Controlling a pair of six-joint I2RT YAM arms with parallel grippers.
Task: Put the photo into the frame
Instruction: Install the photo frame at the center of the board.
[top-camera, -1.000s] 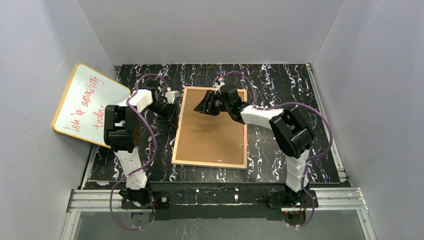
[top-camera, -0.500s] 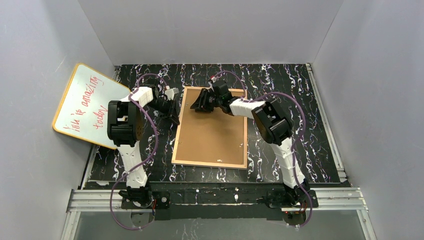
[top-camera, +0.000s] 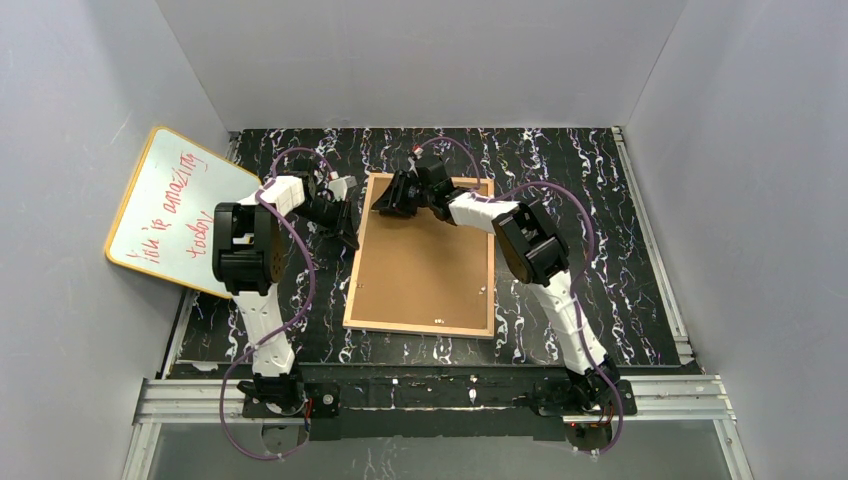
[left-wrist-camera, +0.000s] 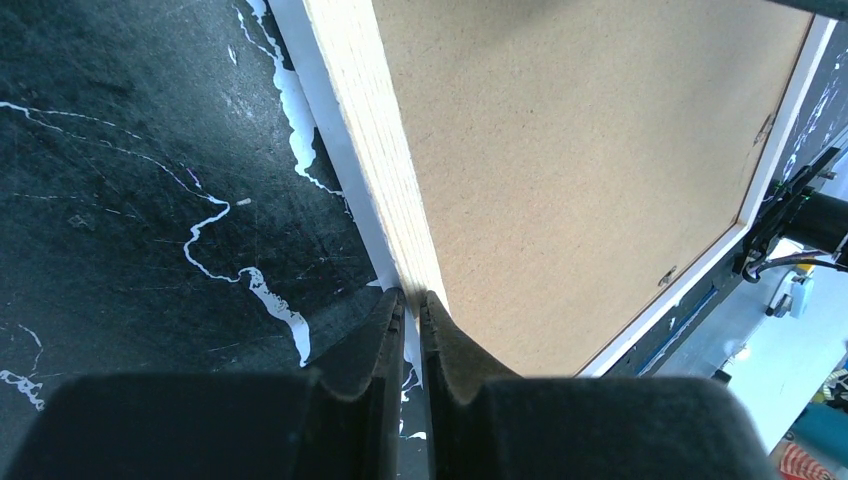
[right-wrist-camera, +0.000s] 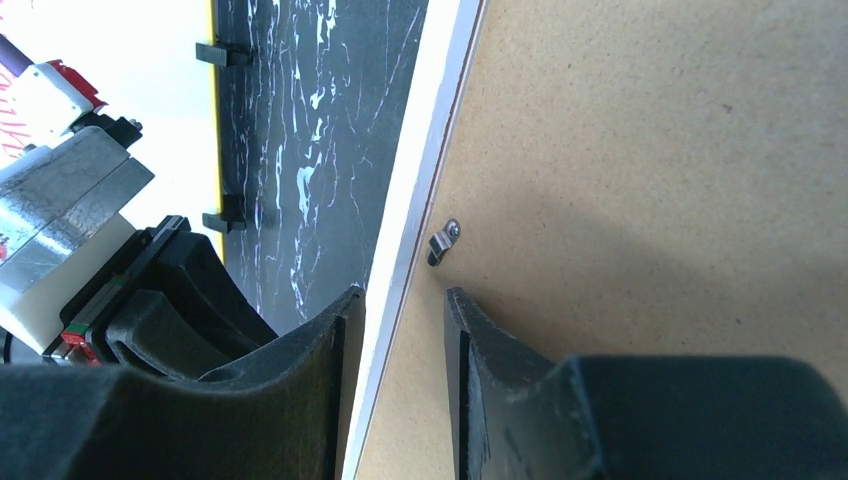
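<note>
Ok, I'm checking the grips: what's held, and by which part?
Left gripper seems to pinch the frame by its left edge; right gripper only straddles the rim, jaws open.

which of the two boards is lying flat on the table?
The frame, brown backing up, lies flat on the table. The orange-rimmed whiteboard is propped tilted against the left wall.

Frame (top-camera: 418, 329) reverse-up on table (top-camera: 560, 170); left arm (top-camera: 245, 250), right arm (top-camera: 525, 245) near its far-left corner

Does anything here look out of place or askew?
The whiteboard leans tilted against the left wall, mostly beyond the table. The frame lies reverse up; nothing about it stands out.
</note>
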